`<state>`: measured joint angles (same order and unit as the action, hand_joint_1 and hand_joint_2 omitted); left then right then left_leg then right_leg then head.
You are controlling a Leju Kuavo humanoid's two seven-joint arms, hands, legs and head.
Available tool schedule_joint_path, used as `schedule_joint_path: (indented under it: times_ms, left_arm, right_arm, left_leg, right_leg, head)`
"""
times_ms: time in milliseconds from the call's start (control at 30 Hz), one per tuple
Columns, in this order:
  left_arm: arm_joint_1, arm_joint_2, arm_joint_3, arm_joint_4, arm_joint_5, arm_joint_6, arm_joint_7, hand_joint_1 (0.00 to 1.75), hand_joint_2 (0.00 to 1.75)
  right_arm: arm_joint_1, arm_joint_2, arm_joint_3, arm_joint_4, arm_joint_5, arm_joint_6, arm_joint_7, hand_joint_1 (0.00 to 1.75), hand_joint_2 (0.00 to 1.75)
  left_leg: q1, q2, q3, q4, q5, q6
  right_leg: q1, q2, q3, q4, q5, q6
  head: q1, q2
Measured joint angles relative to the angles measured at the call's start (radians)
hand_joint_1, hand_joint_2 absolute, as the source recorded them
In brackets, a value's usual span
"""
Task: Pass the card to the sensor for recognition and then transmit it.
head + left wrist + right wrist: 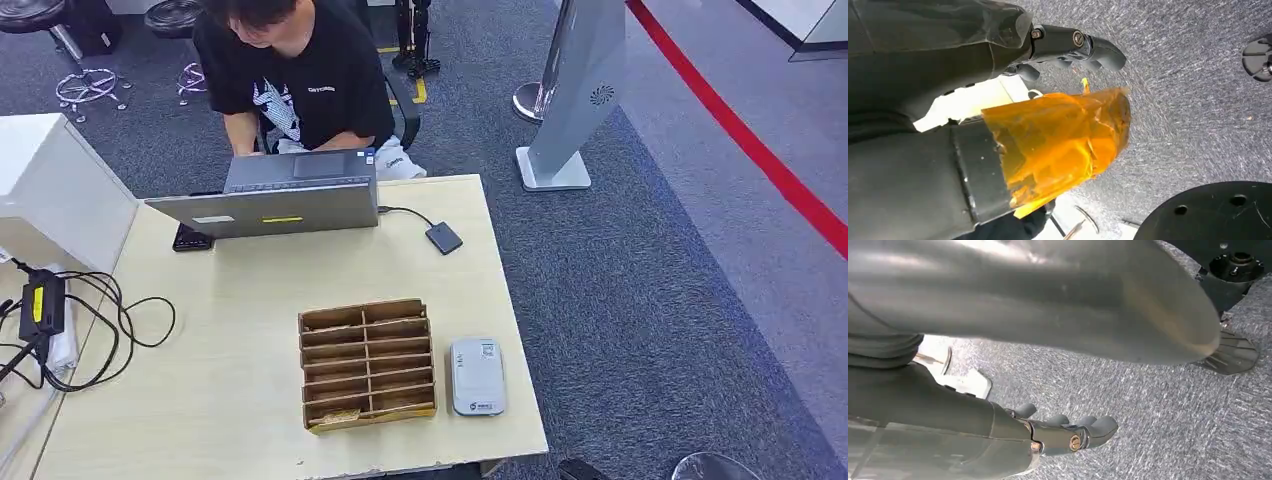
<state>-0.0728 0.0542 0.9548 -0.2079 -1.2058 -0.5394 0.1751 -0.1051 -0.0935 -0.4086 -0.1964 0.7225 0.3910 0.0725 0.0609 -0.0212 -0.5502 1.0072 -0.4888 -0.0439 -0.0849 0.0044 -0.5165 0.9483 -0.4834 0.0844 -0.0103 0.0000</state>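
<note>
The pale wooden desk [250,400] carries an open grey laptop [275,200] at upper center, a small black cabled box [444,238] right of it, a brown divided card holder [368,363] at lower center beside a white-grey reader [476,376], and black cables [90,330] at left.

Open laptop [290,195] before a seated person [300,75] (black shirt).

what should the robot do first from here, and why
Probably raise the right hand toward the brown cardboard slotted organiser on the pale wooden table. Both hands hang over grey carpet, holding nothing; the left hand is further from the white card reader beside the organiser.
</note>
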Motion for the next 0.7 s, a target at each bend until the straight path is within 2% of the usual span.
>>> schedule_joint_path:
  times_ms: [133, 200, 333, 467, 567, 700]
  left_arm:
    - [0.0, 0.0, 0.0, 0.0, -0.024, 0.018, 0.0, 0.0, 0.0]
    - [0.0, 0.0, -0.011, 0.0, -0.085, 0.088, -0.005, 0.0, 0.0]
    - [0.0, 0.0, -0.083, 0.0, -0.222, 0.278, -0.041, 0.0, 0.0]
    - [0.0, -0.004, -0.16, 0.0, -0.297, 0.406, -0.066, 0.0, 0.0]
    - [0.0, -0.009, -0.206, 0.0, -0.324, 0.451, -0.075, 0.0, 0.0]
    - [0.0, -0.013, -0.244, 0.0, -0.33, 0.47, -0.084, 0.0, 0.0]
  right_arm:
    - [-0.001, 0.0, 0.0, 0.0, 0.005, -0.008, 0.006, 0.0, 0.0]
    - [-0.001, 0.0, 0.0, 0.0, 0.019, -0.053, 0.012, 0.0, 0.0]
    - [-0.005, 0.0, 0.001, 0.0, 0.066, -0.184, 0.022, 0.0, 0.0]
    - [-0.005, 0.001, 0.019, 0.0, 0.126, -0.321, 0.048, 0.0, 0.0]
    - [-0.004, 0.001, 0.029, 0.0, 0.154, -0.393, 0.077, 0.0, 0.0]
    - [-0.004, 0.002, 0.034, 0.002, 0.161, -0.407, 0.089, 0.0, 0.0]
  left_leg:
    - [0.0, 0.0, 0.0, 0.0, 0.0, 0.0]
    - [0.0, 0.0, 0.0, 0.0, 0.0, 0.0]
    - [0.0, 0.0, 0.0, 0.0, 0.0, 0.0]
    - [0.0, 0.0, 0.0, 0.0, 0.0, 0.0]
    - [0.0, 0.0, 0.0, 0.0, 0.0, 0.0]
    - [0.0, 0.0, 0.0, 0.0, 0.0, 0.0]
  right_leg:
    - [0.0, 0.0, 0.0, 0.0, 0.0, 0.0]
    - [0.0, 0.0, 0.0, 0.0, 0.0, 0.0]
    - [0.0, 0.0, 0.0, 0.0, 0.0, 0.0]
    - [0.0, 0.0, 0.0, 0.0, 0.0, 0.0]
    - [0.0, 0.0, 0.0, 0.0, 0.0, 0.0]
    - [0.0, 0.0, 0.0, 0.0, 0.0, 0.0]
  head:
    - [0.0, 0.0]
    - [0.0, 0.0]
    - [0.0, 0.0]
    - [0.0, 0.0]
    - [0.0, 0.0]
    - [0.0, 0.0]
